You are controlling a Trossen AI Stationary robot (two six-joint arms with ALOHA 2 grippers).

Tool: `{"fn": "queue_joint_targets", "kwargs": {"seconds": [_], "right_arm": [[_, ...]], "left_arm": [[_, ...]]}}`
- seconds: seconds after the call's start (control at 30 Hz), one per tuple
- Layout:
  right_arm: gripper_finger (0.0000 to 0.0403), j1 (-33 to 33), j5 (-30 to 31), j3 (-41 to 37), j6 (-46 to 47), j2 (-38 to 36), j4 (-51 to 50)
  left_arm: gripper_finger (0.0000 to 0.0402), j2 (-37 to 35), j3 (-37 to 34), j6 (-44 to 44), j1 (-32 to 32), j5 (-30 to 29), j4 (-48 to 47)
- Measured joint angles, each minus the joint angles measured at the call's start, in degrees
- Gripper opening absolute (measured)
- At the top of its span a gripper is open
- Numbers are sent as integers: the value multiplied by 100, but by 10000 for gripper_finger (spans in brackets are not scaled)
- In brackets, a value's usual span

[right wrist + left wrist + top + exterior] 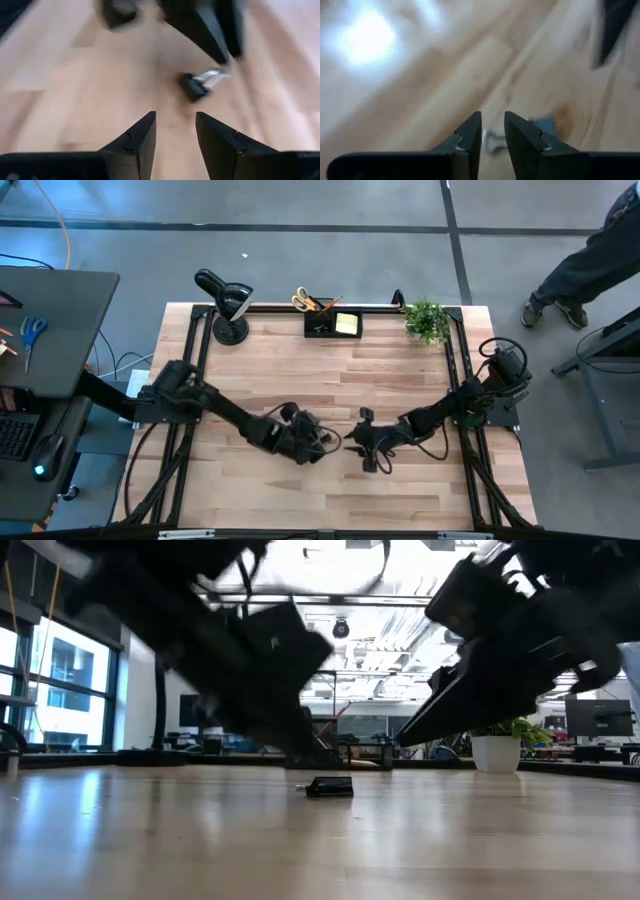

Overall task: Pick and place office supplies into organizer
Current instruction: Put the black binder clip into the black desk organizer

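Observation:
A black binder clip point(330, 786) with silver wire handles lies flat on the wooden table, between my two grippers. My left gripper point(328, 442) hovers just above it, fingers narrowly open. The clip's wire handle point(492, 142) shows between the fingertips. My right gripper point(365, 448) is open and empty just right of it, facing the clip point(192, 87). The black organizer point(320, 327) stands at the far edge. It holds a yellow sticky-note pad point(347, 323), yellow-handled scissors point(303, 300) and orange pencils.
A black desk lamp point(228, 305) stands at the far left and a potted plant point(427, 320) at the far right. A dark side desk with blue-handled scissors point(32, 330) stands left of the table. A person's legs point(580, 270) show beyond the far right corner.

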Motion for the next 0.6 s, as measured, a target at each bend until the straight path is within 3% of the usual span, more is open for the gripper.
{"fn": "queue_joint_targets", "kwargs": {"seconds": [0.1,0.3,0.47,0.6], "right_arm": [[133,5,342,0,304,0,-77],[133,125,310,0,338,0,325],[133,448,1911,43,404,136,648],[133,802,2835,460,408,514,545]], "left_arm": [[74,-381,15,-50,-51,-303,-676],[74,-951,31,-88,-275,-762,-1360],[74,-1394,16,-92,-601,-969,-2165],[74,-1661,-15,200,-972,-1177,-2136]]}}
